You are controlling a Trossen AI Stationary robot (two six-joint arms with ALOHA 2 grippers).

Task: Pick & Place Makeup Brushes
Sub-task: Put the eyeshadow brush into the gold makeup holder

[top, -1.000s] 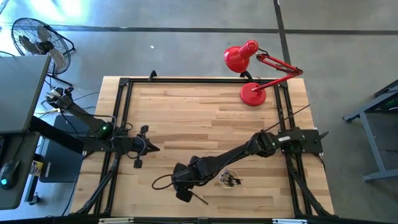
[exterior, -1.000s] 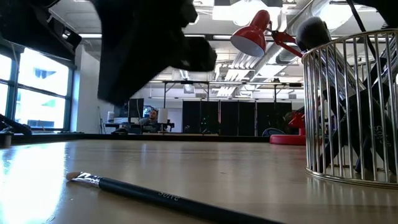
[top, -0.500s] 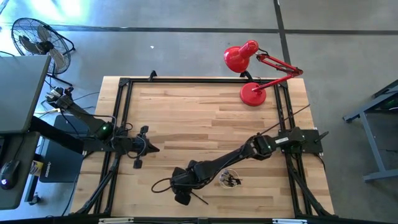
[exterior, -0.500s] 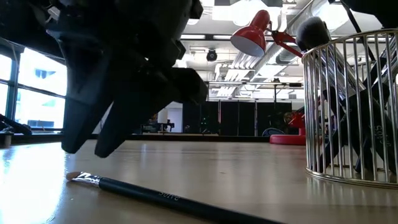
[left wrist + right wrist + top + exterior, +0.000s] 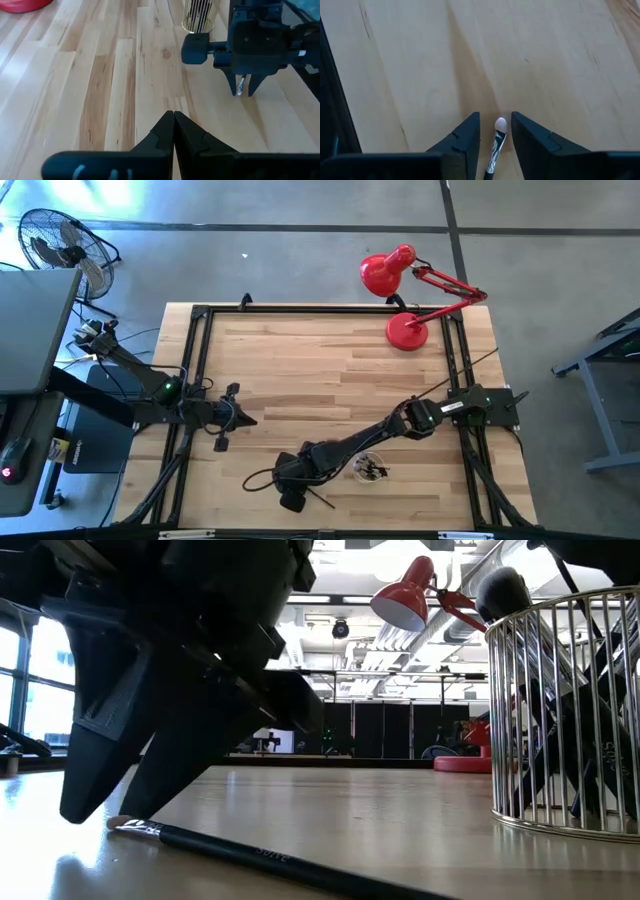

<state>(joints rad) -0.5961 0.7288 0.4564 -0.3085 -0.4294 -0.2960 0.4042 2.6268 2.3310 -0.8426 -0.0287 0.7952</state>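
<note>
One makeup brush lies flat on the wood near the table's near edge, a dark handle with a silvery ferrule and a small pale bristle tip. My right gripper is open and low over that tip, one finger on each side, with a gap to the brush on both sides. It also shows in the high view and the left wrist view. Several more brushes stand in a wire cup. My left gripper is shut and waits by the table's left side.
The wire cup stands close to the right of my right gripper, under its forearm. A red desk lamp sits at the far right corner. Black frame rails run along the table's sides. A dark cable loops beside the right gripper.
My right gripper has come down toward the brush's bristle end, from well above the table to just over it, opening on the way. The brush has kept its place on the table.
</note>
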